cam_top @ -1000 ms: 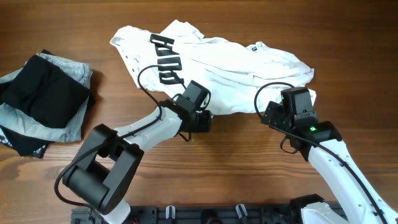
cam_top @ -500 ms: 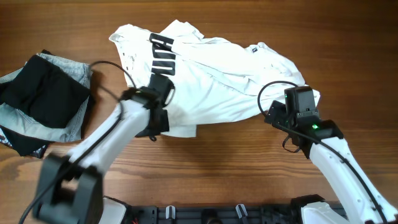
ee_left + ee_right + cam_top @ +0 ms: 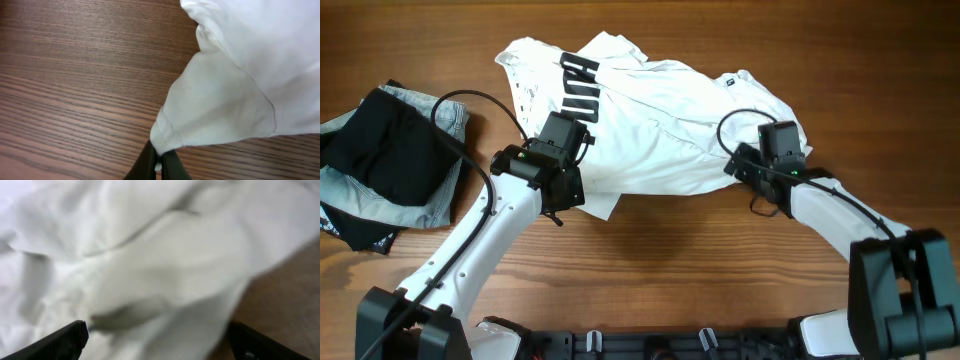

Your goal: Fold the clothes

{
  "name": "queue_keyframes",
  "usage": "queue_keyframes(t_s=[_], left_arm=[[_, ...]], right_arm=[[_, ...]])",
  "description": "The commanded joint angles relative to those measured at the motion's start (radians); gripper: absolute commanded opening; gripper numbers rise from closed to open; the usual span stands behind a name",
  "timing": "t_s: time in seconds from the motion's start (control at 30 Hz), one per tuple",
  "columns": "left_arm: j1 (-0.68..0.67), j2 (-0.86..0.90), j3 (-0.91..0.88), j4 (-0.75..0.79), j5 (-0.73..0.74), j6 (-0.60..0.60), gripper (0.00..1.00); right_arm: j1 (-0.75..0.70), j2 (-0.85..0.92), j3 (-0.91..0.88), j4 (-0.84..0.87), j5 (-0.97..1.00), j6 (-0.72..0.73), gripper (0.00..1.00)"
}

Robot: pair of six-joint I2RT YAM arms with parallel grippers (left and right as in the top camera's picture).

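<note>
The white shirt lies crumpled at the back middle of the wooden table, with black lettering and a small dark neck label. My left gripper is shut on a corner of the shirt's front hem; the left wrist view shows the fingers pinching that white corner well above the wood. My right gripper is at the shirt's right edge. In the right wrist view it is open wide, with blurred white fabric between the two fingers.
A black folded garment lies on a pale grey-blue folded garment at the left edge of the table. Bare wood runs along the front, between the two arms.
My left gripper has swung left and back, after taking hold of the shirt's hem corner. My right gripper has moved left and back onto the shirt's right edge.
</note>
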Motion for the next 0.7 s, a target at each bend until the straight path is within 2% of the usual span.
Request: queue_keyframes(t_s=[0.0,0.07,0.1,0.13,0.2,0.47,0.67], left_arm=[[0.006,-0.002,0.012,-0.001,-0.024,0.001,0.04],[0.006,-0.002,0.012,-0.001,-0.024,0.001,0.04],[0.006,-0.002,0.012,-0.001,-0.024,0.001,0.04],[0.006,-0.002,0.012,-0.002,-0.024,0.001,0.04],[0.006,-0.002,0.012,-0.009,-0.024,0.001,0.04],[0.006,-0.002,0.012,-0.039,-0.030,0.005,0.04],[0.006,-0.002,0.012,-0.056,-0.077,0.005,0.04]], right_arm=[[-0.002,0.057,-0.023,0.019,-0.112,0.075,0.91],[-0.003,0.056,-0.023,0.021,-0.110,0.074,0.80],[-0.005,0.056,-0.023,0.009,-0.104,0.074,0.70],[-0.009,0.056,-0.023,-0.013,-0.094,0.074,0.52],[-0.022,0.056,-0.023,-0.082,-0.072,0.074,0.33],[-0.080,0.048,-0.023,-0.327,0.056,0.009,0.29],[-0.192,-0.040,-0.022,-0.463,0.090,-0.081,0.24]])
